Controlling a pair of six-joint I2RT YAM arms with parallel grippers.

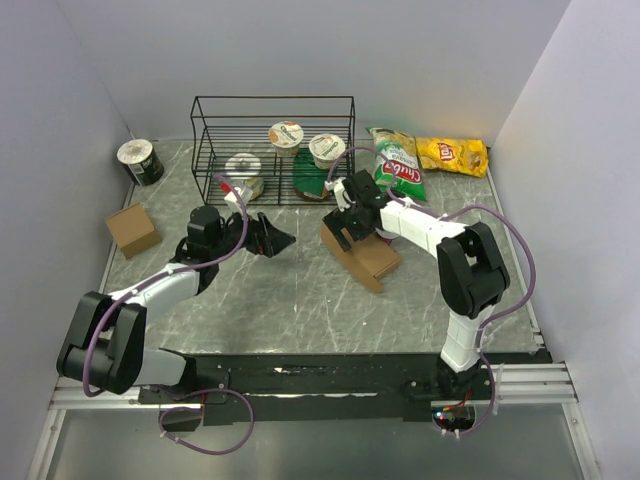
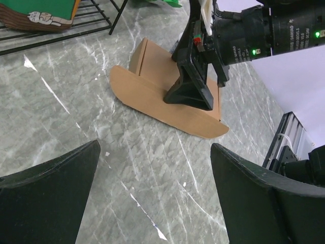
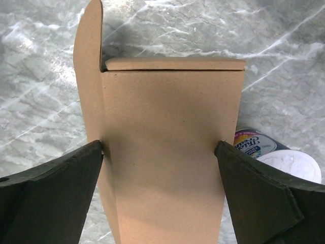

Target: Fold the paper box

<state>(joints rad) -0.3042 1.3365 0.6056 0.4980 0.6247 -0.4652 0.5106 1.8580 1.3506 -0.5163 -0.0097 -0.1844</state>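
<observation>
The left claw hung apart and empty. The right claw, also apart, straddled the paper box in front of the wire rack. One flap stood raised; most folding seemingly remained.

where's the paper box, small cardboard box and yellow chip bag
paper box [image 1: 374, 264]: top view, its near panel
small cardboard box [image 1: 132, 229]: top view, its top face
yellow chip bag [image 1: 452, 154]: top view, its front middle
</observation>
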